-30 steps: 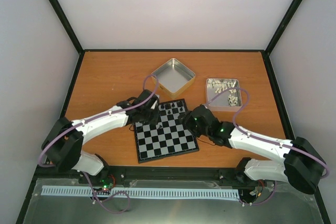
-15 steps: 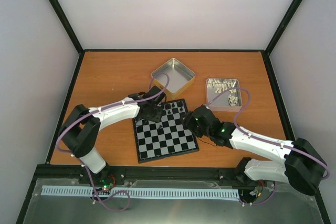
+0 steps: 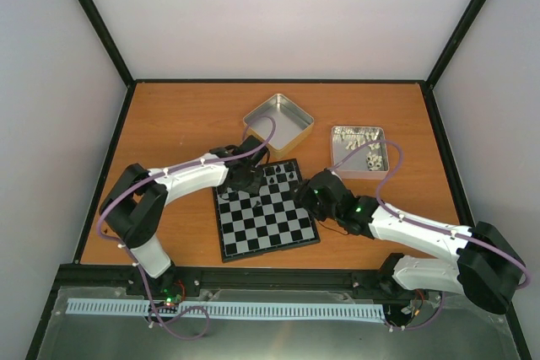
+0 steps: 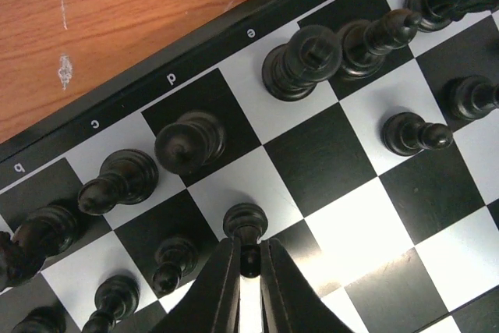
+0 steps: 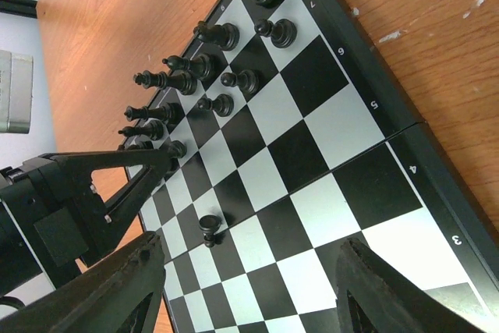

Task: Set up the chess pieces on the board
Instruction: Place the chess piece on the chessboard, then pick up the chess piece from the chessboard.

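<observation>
Left tool point(image 4: 249, 261) is pinched tight on a black pawn point(image 4: 245, 222), upright at the board's point(image 4: 343, 224) second row, likely filling a gap beside the back-row pieces point(image 4: 304, 60). Right tool point(image 5: 249, 271) hangs wide and empty, clear of them.

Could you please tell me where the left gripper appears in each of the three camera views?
Top external: the left gripper is over the far edge of the board, left of middle.
Left wrist: the gripper is at bottom centre, shut on a black pawn.
Right wrist: the gripper comes in from the left edge, its tips at the pawn row.
Shared landmark: the back row of black pieces along the board's rim.
</observation>
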You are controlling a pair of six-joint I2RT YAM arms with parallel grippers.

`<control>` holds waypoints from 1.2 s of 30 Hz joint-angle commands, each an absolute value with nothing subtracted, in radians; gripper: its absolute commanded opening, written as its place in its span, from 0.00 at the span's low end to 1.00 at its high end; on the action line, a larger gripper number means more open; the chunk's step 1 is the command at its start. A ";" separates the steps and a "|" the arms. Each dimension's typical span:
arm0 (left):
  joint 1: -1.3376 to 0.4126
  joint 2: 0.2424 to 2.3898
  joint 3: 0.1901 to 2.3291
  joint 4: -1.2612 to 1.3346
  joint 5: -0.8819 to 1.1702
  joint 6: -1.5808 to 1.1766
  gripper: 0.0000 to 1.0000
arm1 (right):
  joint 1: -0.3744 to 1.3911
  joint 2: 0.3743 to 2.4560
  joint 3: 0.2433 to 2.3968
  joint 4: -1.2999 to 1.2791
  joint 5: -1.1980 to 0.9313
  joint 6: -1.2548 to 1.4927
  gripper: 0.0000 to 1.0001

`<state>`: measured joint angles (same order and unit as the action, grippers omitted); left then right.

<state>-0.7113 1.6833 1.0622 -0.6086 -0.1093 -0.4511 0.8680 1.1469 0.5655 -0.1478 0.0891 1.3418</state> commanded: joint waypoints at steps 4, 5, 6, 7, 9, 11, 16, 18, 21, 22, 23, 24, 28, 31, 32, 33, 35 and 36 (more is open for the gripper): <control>-0.701 1.698 1.102 -0.624 -0.116 -0.423 0.16 | 0.857 1.155 0.583 -0.169 0.116 1.329 0.60; -0.701 1.694 1.106 -0.629 -0.113 -0.423 0.18 | 0.858 1.156 0.584 -0.169 0.114 1.328 0.60; -0.701 1.687 1.109 -0.633 -0.109 -0.423 0.21 | 0.858 1.159 0.586 -0.169 0.113 1.326 0.60; -0.701 1.679 1.111 -0.636 -0.105 -0.423 0.23 | 0.858 1.161 0.587 -0.168 0.111 1.327 0.60; -0.700 1.658 1.113 -0.632 -0.089 -0.418 0.26 | 0.857 1.168 0.589 -0.165 0.106 1.324 0.60; -0.701 1.644 1.120 -0.630 -0.074 -0.413 0.26 | 0.857 1.175 0.591 -0.157 0.097 1.322 0.60; -0.701 1.603 1.144 -0.646 -0.077 -0.412 0.30 | 0.857 1.200 0.605 -0.154 0.079 1.303 0.60; -0.701 1.568 1.135 -0.644 -0.086 -0.418 0.31 | 0.857 1.219 0.614 -0.157 0.072 1.286 0.60; -0.701 1.482 1.092 -0.615 -0.109 -0.433 0.36 | 0.860 1.267 0.657 -0.178 0.052 1.224 0.60; -0.701 1.443 1.069 -0.599 -0.116 -0.440 0.38 | 0.862 1.290 0.680 -0.197 0.044 1.202 0.60; -0.701 1.404 1.045 -0.576 -0.123 -0.445 0.39 | 0.866 1.317 0.705 -0.218 0.041 1.183 0.59; -0.701 1.360 1.022 -0.559 -0.135 -0.453 0.40 | 0.875 1.339 0.727 -0.242 0.044 1.169 0.59; -0.699 1.168 0.939 -0.516 -0.241 -0.476 0.46 | 0.934 1.397 0.786 -0.289 0.118 1.161 0.57; -0.699 1.006 0.888 -0.485 -0.318 -0.471 0.50 | 0.964 1.449 0.834 -0.329 0.145 1.163 0.55; -0.699 0.951 0.868 -0.468 -0.342 -0.462 0.52 | 0.974 1.468 0.852 -0.345 0.151 1.162 0.55; -0.699 0.896 0.846 -0.450 -0.350 -0.450 0.54 | 0.984 1.489 0.872 -0.361 0.157 1.161 0.54; -0.699 0.773 0.805 -0.421 -0.354 -0.432 0.58 | 1.004 1.527 0.913 -0.395 0.176 1.165 0.52; -0.699 0.730 0.788 -0.411 -0.348 -0.423 0.61 | 1.015 1.545 0.933 -0.411 0.187 1.165 0.51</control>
